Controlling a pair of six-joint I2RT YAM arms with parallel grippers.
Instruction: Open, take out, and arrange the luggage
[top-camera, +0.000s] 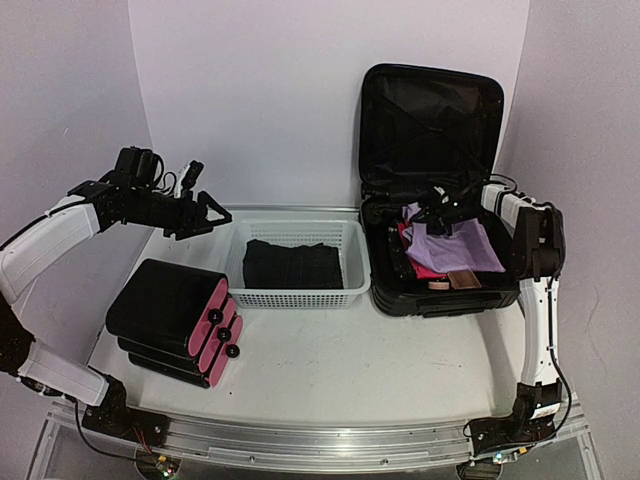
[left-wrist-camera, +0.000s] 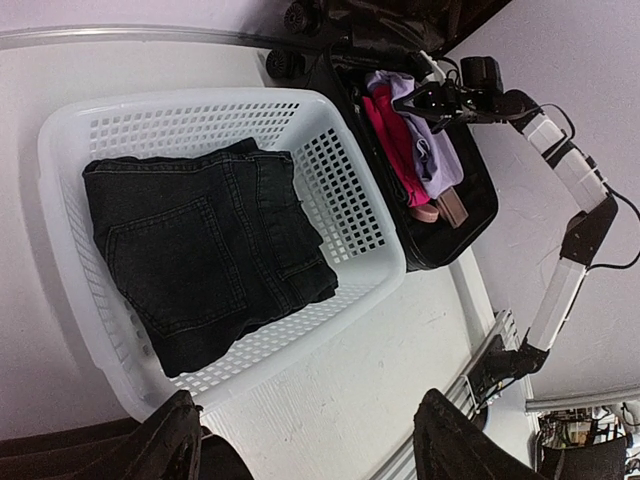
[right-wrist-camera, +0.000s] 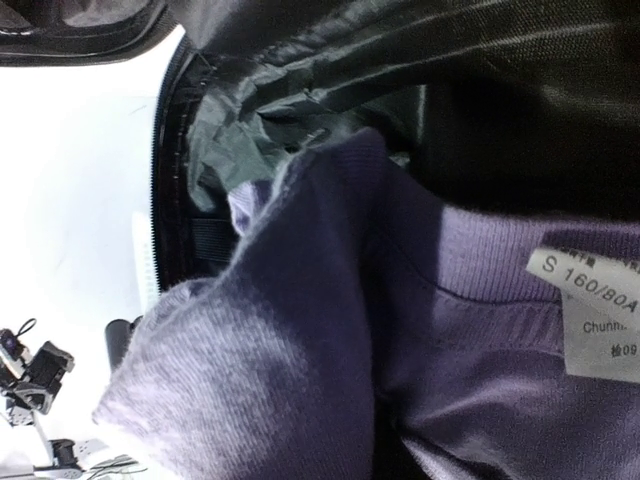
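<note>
Luggage (top-camera: 430, 120) lies open at right rear of table, lid upright.
Right gripper (top-camera: 443, 222) down on purple sweater (top-camera: 470, 250) inside it, jaw state hidden, cannot tell; left gripper (top-camera: 213, 214) hovers near white basket (top-camera: 290, 297), jaws spread, empty.

Can't tell if the right gripper (top-camera: 443, 217) is actually pinching the purple sweater (right-wrist-camera: 300, 330); its own cam is just knit. The size label (right-wrist-camera: 590, 305) runs off the edge. Bottom edge crops the left fingers (left-wrist-camera: 170, 440). The brownish thing (top-camera: 463, 280) in the luggage (top-camera: 445, 300) is too small to name.
</note>
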